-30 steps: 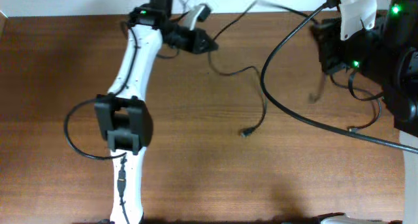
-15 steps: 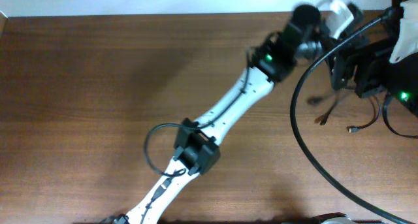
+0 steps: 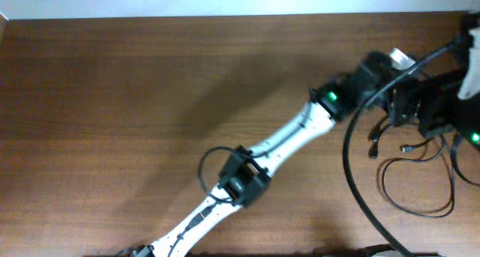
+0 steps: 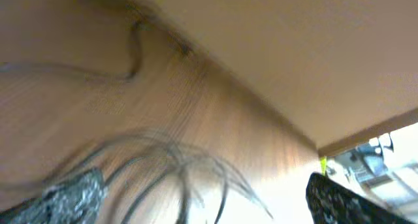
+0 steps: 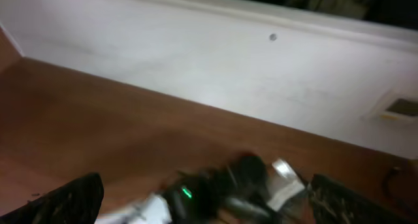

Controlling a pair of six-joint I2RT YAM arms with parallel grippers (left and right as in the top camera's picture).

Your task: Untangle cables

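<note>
The cables lie as thin black cords on the wooden table at the right. A loose loop (image 3: 385,180) curls there, with small plug ends (image 3: 406,147) beside it. My left gripper (image 3: 391,62) has reached across to the far right, just behind them. In the left wrist view it (image 4: 202,201) stands open, with blurred cable strands (image 4: 183,172) between and below its fingers. My right gripper (image 5: 209,201) is open too, with nothing held. The left arm's wrist (image 5: 189,192), with its green light, shows between its fingers.
A thick black arm wire (image 3: 349,159) sweeps from the right arm toward the front edge, left of the cables. The left arm (image 3: 247,174) lies diagonally across the table. A white wall (image 5: 215,74) borders the table's back edge.
The left arm swung from the back left across to the far right. Both grippers opened. The cables went from stretched across the middle to a loose loop at the right.
</note>
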